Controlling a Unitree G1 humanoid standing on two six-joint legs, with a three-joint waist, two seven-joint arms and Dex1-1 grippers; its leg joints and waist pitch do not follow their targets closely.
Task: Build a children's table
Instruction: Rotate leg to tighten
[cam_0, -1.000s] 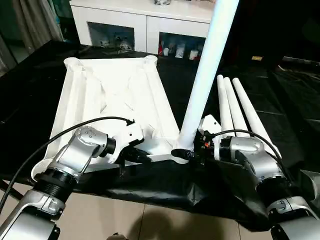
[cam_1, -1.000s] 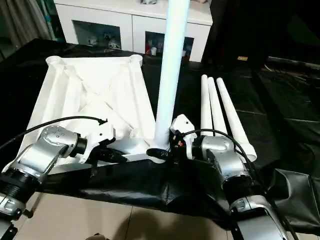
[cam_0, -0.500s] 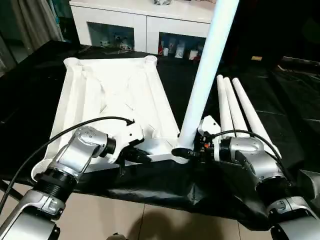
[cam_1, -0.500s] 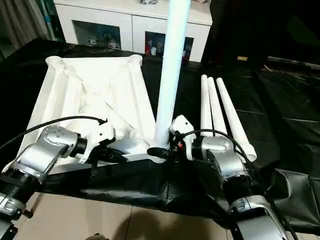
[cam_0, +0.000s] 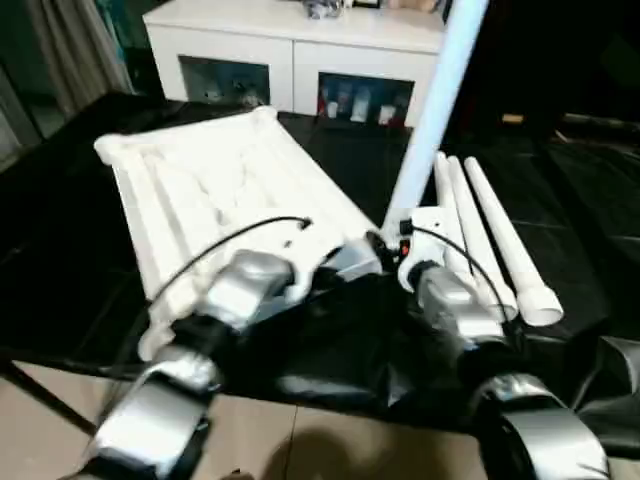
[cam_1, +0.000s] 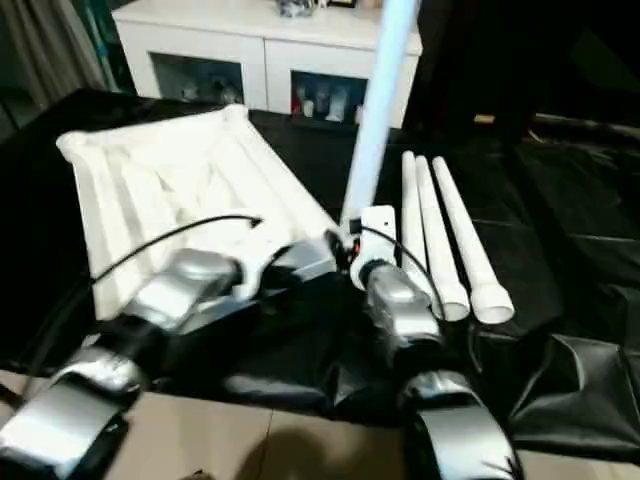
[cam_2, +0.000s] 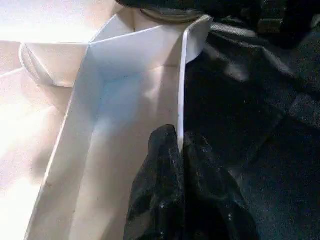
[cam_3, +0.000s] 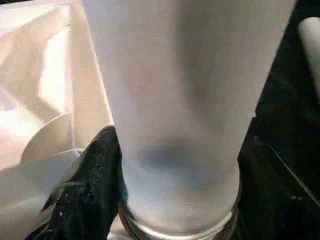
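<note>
Across the middle of the left eye view, the children's table (cam_0: 215, 185) lies upside down on the black-covered work table (cam_0: 590, 240), its ribbed underside facing up and its top tilted toward the upper left. One leg (cam_0: 430, 110) rises from the near right corner socket and leaves the frame at the upper right. Three spare legs (cam_0: 490, 235) lie side by side at centre right, just beside that upright one, presumably parked within reach for the other sockets. A white cabinet (cam_0: 300, 55) runs along the top edge.

The right eye view gives the same layout, with the two silver forearms converging at lower centre on the socket corner.

In the left wrist view, the left gripper (cam_2: 181, 145) at bottom centre is clenched on the thin rim wall of the tabletop, one black finger (cam_2: 160, 165) on each side of the edge. That pinch probably steadies the table while the leg is worked.

In the right wrist view, the upright leg fills the centre, seated in a round collar at the bottom. One finger (cam_3: 95, 190) of the right gripper presses against its lower left flank; the other shows at its lower right flank, but I cannot tell whether the leg is truly gripped or merely cradled.
</note>
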